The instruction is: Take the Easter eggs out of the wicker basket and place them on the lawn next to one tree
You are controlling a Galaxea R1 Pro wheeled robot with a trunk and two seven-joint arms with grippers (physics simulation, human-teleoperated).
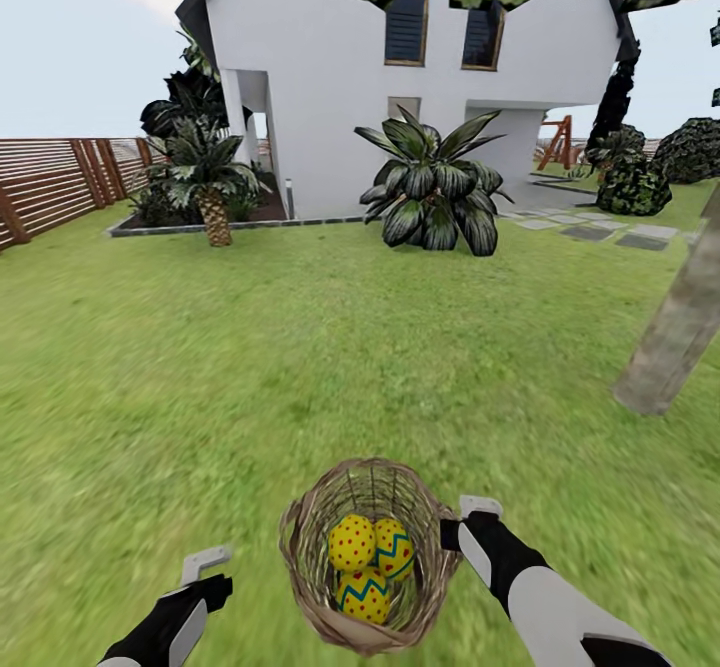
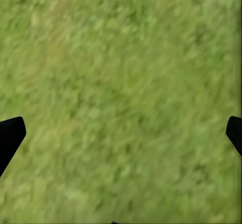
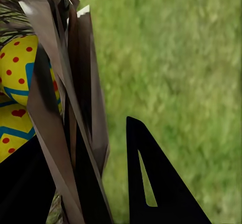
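Right gripper (image 1: 452, 525) clamps the wicker basket (image 1: 310, 587) rim; left gripper (image 2: 121, 133) hangs spread. All three Easter eggs (image 1: 371, 565) remain inside (tree (image 1: 672, 332) stands far right).

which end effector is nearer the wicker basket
Right. The right end effector is at the wicker basket rim, one finger inside and one outside the wall. The left end effector hangs apart over the lawn.
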